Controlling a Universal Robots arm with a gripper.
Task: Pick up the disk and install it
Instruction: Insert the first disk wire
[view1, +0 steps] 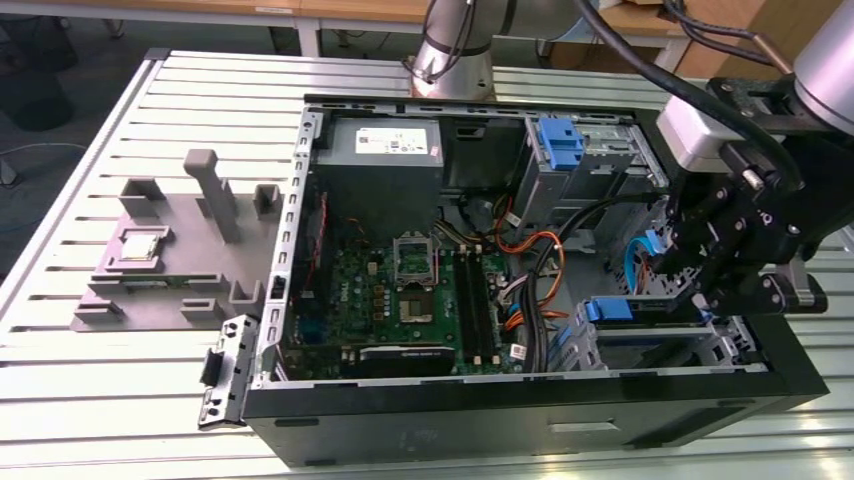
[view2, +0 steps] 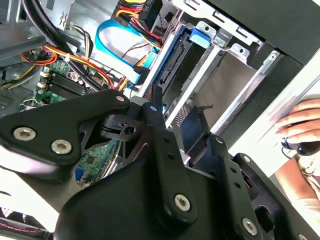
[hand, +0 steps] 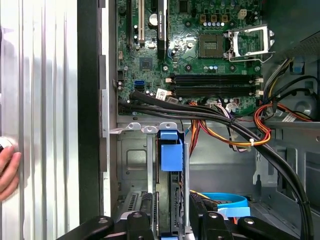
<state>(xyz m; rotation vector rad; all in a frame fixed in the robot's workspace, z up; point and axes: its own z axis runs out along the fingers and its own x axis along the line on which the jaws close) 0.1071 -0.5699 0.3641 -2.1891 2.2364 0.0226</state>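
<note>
The gripper (hand: 171, 200) hangs right over the disk (hand: 171, 152); whether it is closed on the disk or open, I cannot tell. The disk stands on edge in a slot of the metal drive cage (hand: 135, 160), its blue bracket facing the motherboard. In the exterior view the gripper (view1: 714, 290) is at the case's right end, with the disk (view1: 621, 310) just beside it inside the open computer case (view1: 534, 400). Past the cage run black and orange cables (hand: 235, 135), then the green motherboard (hand: 145, 65) with its open CPU socket (hand: 212, 45). Farther off, on the slatted surface (view1: 107, 400), a grey fixture (view1: 174, 290) carries a processor chip (view1: 140, 247). A person's hand (hand: 7, 170) rests on the surface beside the case.
</note>
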